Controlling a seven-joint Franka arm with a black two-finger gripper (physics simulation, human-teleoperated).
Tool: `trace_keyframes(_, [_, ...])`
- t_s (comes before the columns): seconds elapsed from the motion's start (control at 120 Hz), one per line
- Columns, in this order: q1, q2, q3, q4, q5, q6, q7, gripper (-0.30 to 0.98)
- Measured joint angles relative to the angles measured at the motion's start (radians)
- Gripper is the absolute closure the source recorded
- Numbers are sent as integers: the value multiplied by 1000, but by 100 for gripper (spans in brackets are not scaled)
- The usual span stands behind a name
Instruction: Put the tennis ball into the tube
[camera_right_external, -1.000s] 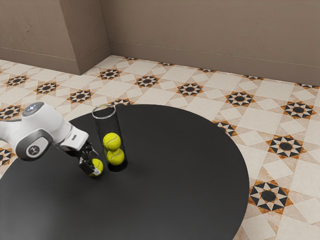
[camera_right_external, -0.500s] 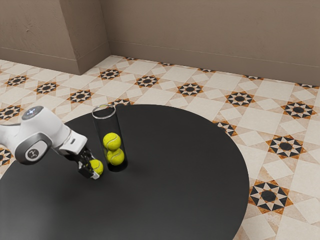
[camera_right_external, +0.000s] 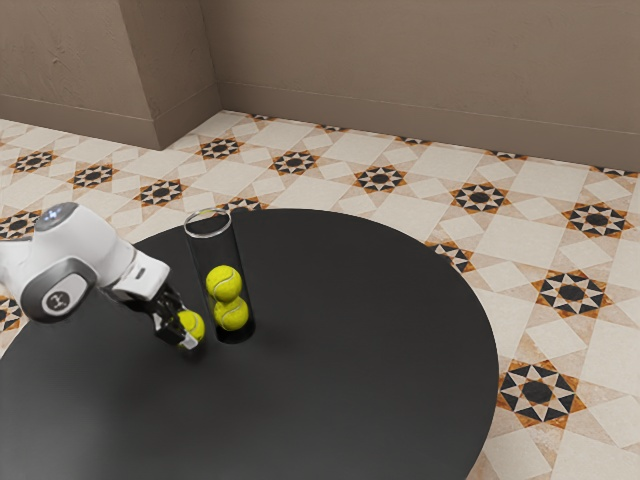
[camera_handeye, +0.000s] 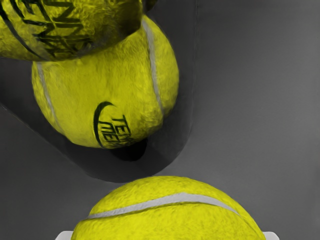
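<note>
Round black table (camera_right_external: 370, 350) w/ 2 yellow felt balls (camera_right_external: 223, 284) in the tall, clear cylindrical tube (camera_right_external: 210, 254), & your black two-finger gripper (camera_right_external: 188, 331) has the loose yellow tennis ball (camera_right_external: 194, 325) pinched just beside it, so grasp's done, w/ raise, align & drop TBD.

The tube (camera_right_external: 211, 250) stood upright on the table (camera_right_external: 350, 400), holding a lower ball (camera_right_external: 234, 316) near its foot and an upper ball (camera_right_external: 223, 281) above that. Just beside the tube, toward the exterior view's left, my pincer (camera_right_external: 189, 333) had the loose tennis ball (camera_right_external: 196, 323) between its tips. Behind the table lay floor (camera_right_external: 335, 187), then wall (camera_right_external: 420, 60).
</note>
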Motion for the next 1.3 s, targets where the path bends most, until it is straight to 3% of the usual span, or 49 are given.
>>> trace_keyframes(0.067, [65,6,-83,-10,-17,-19,-5,37])
trace_keyframes(0.183, [277,11,-345,-48,-60,-93,-23,39])
trace_keyframes(0.308, [517,26,-704,-36,-213,-227,-44,39])
trace_keyframes(0.4, [586,79,-860,38,-333,-331,-61,39])
trace_keyframes(0.533, [596,155,-956,138,-442,-444,-82,38])
trace_keyframes(0.717, [545,274,-967,271,-515,-526,-102,37])
trace_keyframes(1.017, [419,529,-754,414,-648,-561,-121,36])
trace_keyframes(1.3, [398,633,-737,453,-742,-519,-133,36])
